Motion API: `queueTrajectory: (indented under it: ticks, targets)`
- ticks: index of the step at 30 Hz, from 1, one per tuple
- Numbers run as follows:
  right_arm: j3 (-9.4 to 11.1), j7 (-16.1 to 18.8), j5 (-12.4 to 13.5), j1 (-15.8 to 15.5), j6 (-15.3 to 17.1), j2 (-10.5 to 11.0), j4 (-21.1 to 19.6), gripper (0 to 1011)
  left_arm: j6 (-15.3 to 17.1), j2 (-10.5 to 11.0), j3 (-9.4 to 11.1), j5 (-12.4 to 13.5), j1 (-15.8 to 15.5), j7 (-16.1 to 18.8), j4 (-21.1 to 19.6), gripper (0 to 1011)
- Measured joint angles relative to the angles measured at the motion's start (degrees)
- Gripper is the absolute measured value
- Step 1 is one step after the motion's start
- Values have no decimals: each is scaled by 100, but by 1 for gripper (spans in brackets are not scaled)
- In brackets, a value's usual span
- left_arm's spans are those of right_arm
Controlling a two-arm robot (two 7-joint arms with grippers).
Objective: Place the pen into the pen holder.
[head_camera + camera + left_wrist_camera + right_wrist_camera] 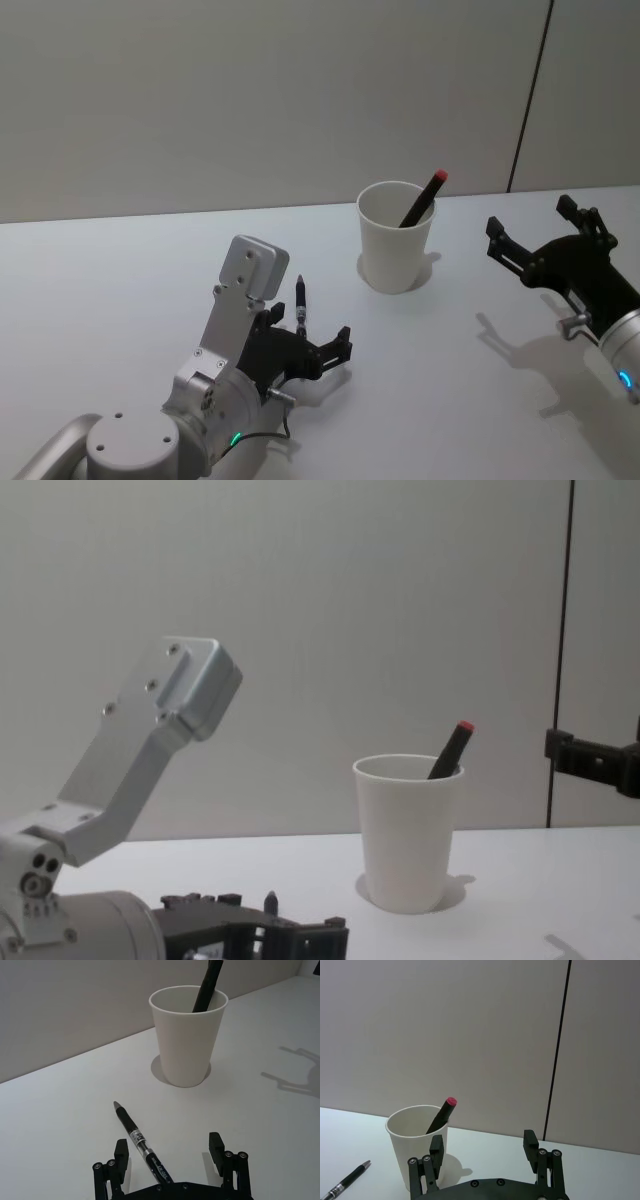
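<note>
A black pen point(300, 303) point(140, 1142) lies flat on the white table, its tip toward the pen holder. My left gripper point(307, 330) point(168, 1145) is open low over the pen's rear half. The pen lies between its fingers, closer to one of them, and neither finger grips it. The pen holder point(397, 245) point(187, 1035) point(407, 835) is a white paper cup standing upright beyond the pen. A black marker with a red cap point(425, 198) point(442, 1115) leans inside it. My right gripper point(531, 217) point(484, 1140) hangs open and empty to the right of the cup, raised off the table.
The white table point(120, 280) ends at a grey wall just behind the cup. A dark vertical seam point(530, 95) runs down the wall at the right. The left arm's grey wrist housing point(165, 730) rises above the table at the near left.
</note>
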Motion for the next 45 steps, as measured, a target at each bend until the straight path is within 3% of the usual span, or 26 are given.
queueTrajectory:
  ticks: [17,36,45]
  targets:
    - [0,0,0,0,0,0,0,1002,147,-172,-31,-57,-28,264,109,1001]
    - [0,0,0,0,0,0,0,1001,296,-272,2,280,-32,294,93,1001]
    - [0,0,0,0,0,0,0,1002,346,-330,-3,306,-31,292,107,1001]
